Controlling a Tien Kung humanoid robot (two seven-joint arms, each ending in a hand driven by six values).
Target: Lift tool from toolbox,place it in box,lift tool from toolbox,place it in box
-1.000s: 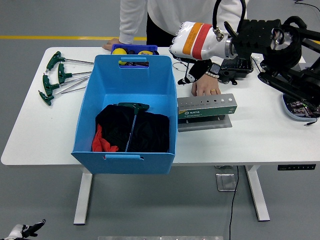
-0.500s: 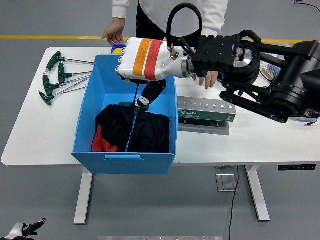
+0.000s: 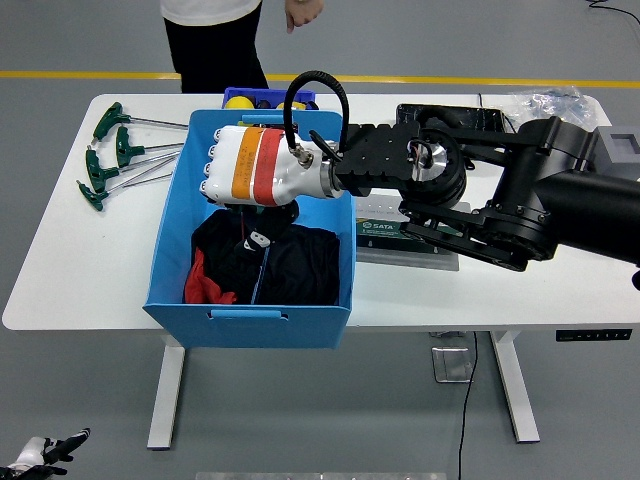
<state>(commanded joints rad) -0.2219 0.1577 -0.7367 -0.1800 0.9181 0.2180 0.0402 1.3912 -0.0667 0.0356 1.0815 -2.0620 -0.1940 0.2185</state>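
The right hand (image 3: 245,180) reaches into the blue box (image 3: 180,200), covering the tool's head; whether its fingers grip cannot be told. Only the tool's (image 3: 259,280) shaft shows, on black cloth (image 3: 300,265). The toolbox (image 3: 400,230) sits half-hidden.

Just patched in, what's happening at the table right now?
The right arm reaches across the table with its hand down inside the blue bin, over the black cloth and the green T-handle tool lying there. From this view I cannot tell whether the hand grips the tool. More green T-handle wrenches lie on the table left of the bin, and the grey tool case sits to its right. A person stands at the far side, touching nothing.
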